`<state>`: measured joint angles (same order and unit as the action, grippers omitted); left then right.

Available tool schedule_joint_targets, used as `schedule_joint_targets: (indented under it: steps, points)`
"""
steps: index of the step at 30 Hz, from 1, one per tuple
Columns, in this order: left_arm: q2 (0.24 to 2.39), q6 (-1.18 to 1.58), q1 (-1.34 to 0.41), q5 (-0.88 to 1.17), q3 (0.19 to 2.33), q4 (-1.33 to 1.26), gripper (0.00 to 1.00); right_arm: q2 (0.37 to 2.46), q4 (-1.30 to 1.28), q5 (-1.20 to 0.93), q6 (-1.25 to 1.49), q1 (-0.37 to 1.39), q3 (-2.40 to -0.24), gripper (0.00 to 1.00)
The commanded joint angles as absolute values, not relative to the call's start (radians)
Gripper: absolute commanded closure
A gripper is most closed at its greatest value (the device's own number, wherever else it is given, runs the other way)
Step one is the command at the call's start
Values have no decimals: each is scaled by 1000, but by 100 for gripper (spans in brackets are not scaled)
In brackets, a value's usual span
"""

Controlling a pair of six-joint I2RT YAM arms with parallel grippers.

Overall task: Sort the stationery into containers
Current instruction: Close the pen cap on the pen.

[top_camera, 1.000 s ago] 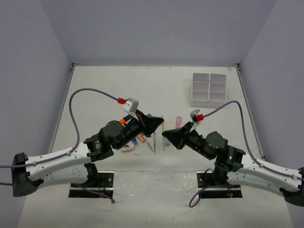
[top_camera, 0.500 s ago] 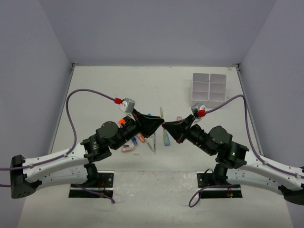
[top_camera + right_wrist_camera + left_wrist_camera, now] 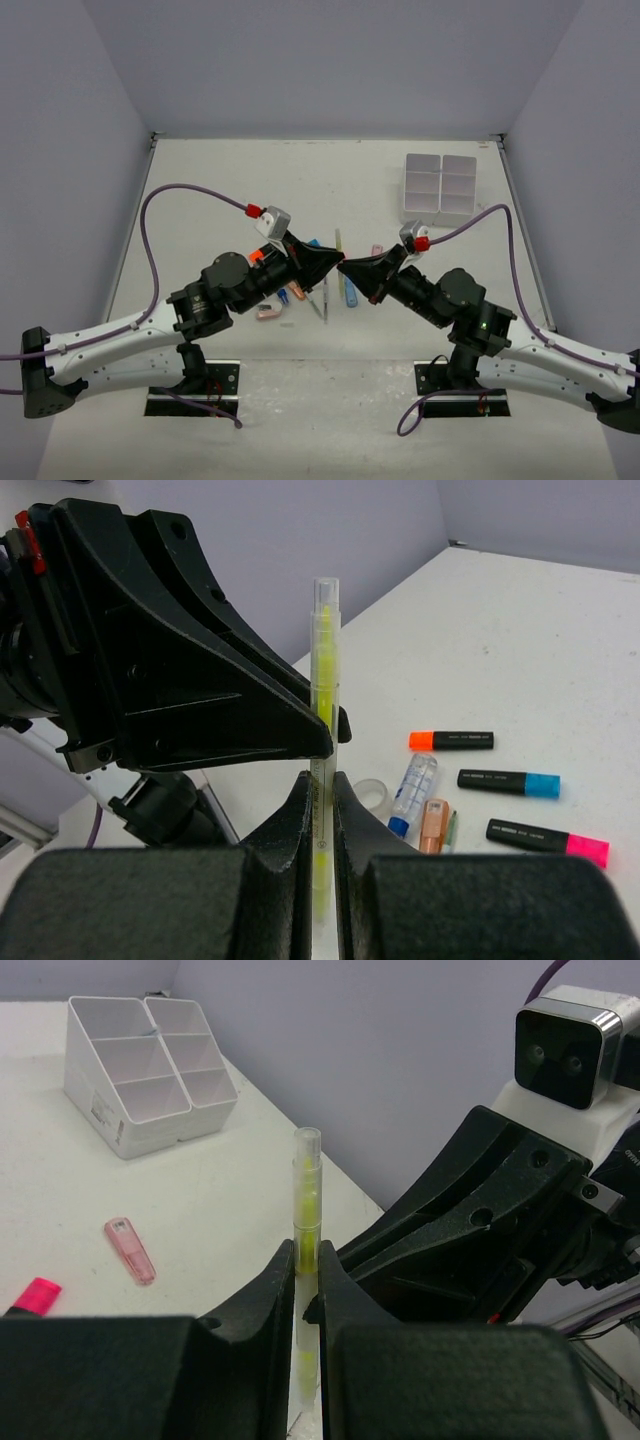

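Both arms have moved only a little since the earlier frame, where their tips were already close together; now they meet nose to nose at the centre of the top view. Between them the yellow pen [image 3: 337,240] is held clear of the table, its long axis running up the frame and its free end poking out above the two tips. We see the left gripper [image 3: 308,1260] clenched on the pen's lower part in its wrist view. The right gripper [image 3: 319,780] is pinched on the same pen in its own view (two grips on one pen, which we read as a handover). The organiser box [image 3: 420,212] sits at the upper right of the top view, well apart from the pen, on the right arm's side. We judge the left arm the next carrier; the right would need to let go first.
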<state>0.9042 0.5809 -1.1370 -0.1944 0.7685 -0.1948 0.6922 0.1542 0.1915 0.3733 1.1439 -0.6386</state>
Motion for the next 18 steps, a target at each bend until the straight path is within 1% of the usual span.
schedule_joint_targets:
  steps: [1, 3, 4, 5, 6, 7, 8, 10, 11, 12, 13, 14, 15, 17, 18]
  points:
    - [889, 519, -1135, -95, 789, -268, 100, 701, 257, 50, 369, 1159, -615, 88]
    - [882, 513, -1135, -80, 788, -282, 100, 713, 264, 42, 375, 1160, -611, 76]
    - [881, 512, -1135, -75, 789, -285, 100, 720, 267, 39, 378, 1160, -612, 72]
    - [880, 512, -1135, -72, 793, -286, 100, 734, 272, 37, 380, 1159, -614, 71]
    - [879, 512, -1135, -69, 797, -288, 100, 748, 276, 36, 382, 1159, -619, 73]
    - [879, 512, -1135, -66, 800, -288, 100, 758, 277, 35, 383, 1160, -626, 78]
    - [879, 512, -1135, -63, 801, -288, 100, 764, 276, 34, 383, 1160, -634, 85]
    - [882, 508, -1135, -71, 809, -277, 100, 772, 269, 36, 382, 1159, -642, 96]
    - [884, 504, -1135, -80, 814, -267, 96, 774, 266, 37, 381, 1158, -645, 100]
    - [885, 499, -1135, -98, 822, -251, 84, 771, 263, 37, 378, 1158, -647, 100]
    - [884, 489, -1135, -113, 831, -234, 69, 766, 259, 35, 376, 1159, -647, 100]
    - [884, 480, -1135, -124, 840, -216, 57, 761, 254, 33, 373, 1160, -646, 100]
    - [884, 476, -1135, -133, 852, -197, 53, 759, 248, 31, 369, 1160, -645, 100]
    - [888, 465, -1137, -155, 872, -173, 52, 756, 243, 21, 365, 1160, -641, 100]
    - [893, 461, -1136, -175, 888, -154, 61, 758, 239, 9, 360, 1159, -641, 100]
